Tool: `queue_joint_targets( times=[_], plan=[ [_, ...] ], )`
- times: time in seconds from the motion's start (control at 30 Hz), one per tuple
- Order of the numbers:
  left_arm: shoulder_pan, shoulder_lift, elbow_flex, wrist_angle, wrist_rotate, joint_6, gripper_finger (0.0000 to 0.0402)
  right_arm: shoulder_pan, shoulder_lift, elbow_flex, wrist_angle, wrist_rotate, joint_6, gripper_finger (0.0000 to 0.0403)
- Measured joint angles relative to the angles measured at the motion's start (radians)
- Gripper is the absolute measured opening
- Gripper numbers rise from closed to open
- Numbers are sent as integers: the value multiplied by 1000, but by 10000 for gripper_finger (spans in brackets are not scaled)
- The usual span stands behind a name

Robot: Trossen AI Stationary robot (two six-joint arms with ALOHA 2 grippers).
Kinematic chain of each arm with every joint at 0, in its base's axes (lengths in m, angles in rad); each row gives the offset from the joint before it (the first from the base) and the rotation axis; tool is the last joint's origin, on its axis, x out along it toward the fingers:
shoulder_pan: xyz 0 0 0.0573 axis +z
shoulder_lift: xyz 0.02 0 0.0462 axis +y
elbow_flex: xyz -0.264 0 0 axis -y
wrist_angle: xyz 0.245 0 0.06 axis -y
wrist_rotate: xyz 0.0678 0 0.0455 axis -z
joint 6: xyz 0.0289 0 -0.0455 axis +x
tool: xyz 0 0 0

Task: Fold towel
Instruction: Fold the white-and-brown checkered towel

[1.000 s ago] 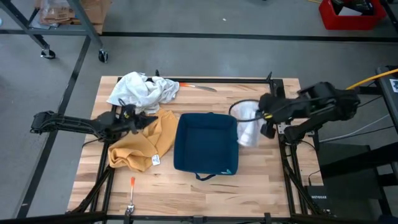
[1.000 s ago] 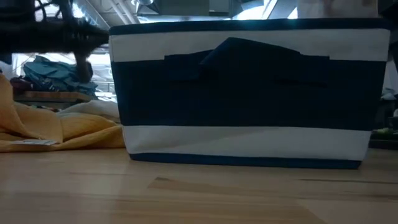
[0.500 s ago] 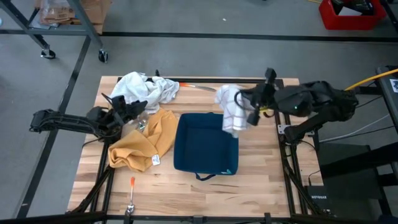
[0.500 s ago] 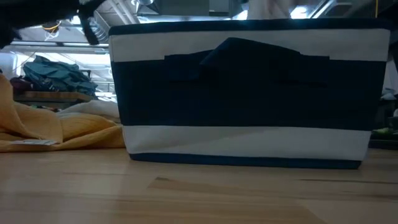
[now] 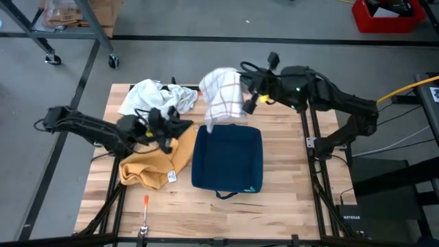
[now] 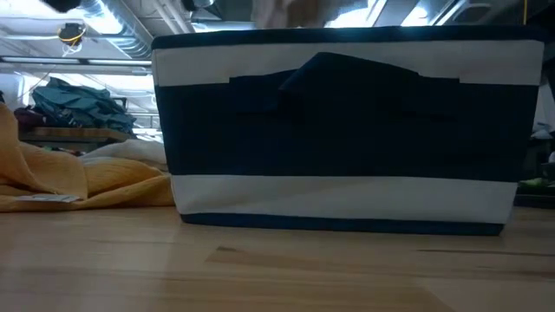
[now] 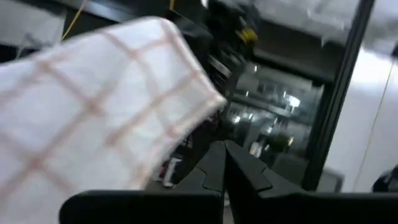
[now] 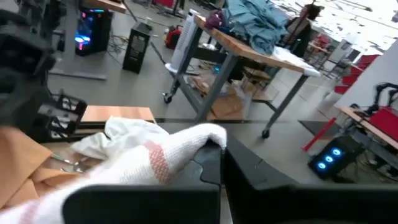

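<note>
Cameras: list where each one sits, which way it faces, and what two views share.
High view: overhead, straight down on the table, both arms, navy bin.
Low view: tabletop height, level across at the bin; no arm visible.
Left wrist view: past the shut left gripper at the checked towel.
Right wrist view: over the right gripper, shut on the towel.
Shared: towel, also overhead.

Place: you are in a robotics lab or workshop.
Floor: grey concrete (image 5: 226, 62) around your wooden table (image 5: 288, 199).
At 11 o'clock: a wheeled metal rack (image 5: 75, 31).
At 1 o'clock: a red bin (image 5: 387, 17).
Beyond: a workbench (image 8: 261, 53) piled with cloth, glowing computer towers (image 8: 93, 28), ceiling ducts (image 6: 113, 22).
</note>
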Motion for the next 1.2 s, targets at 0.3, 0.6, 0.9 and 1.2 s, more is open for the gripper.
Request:
queue_joint_targets(
  times=[0.3,0.6,0.9,1.2],
  plan=[
    [15,156,138,3,-9,255,60,-37,-6,0,25,-17,0,8],
    [59,185,145,-123,-81,282,135,-36,-23,0,120,-17,-2,9],
    [94,185,145,-249,-84,244,156,-36,-23,0,182,-17,-2,9],
    [129,184,145,-310,-85,241,157,-35,-23,0,180,-17,-2,9]
  ],
)
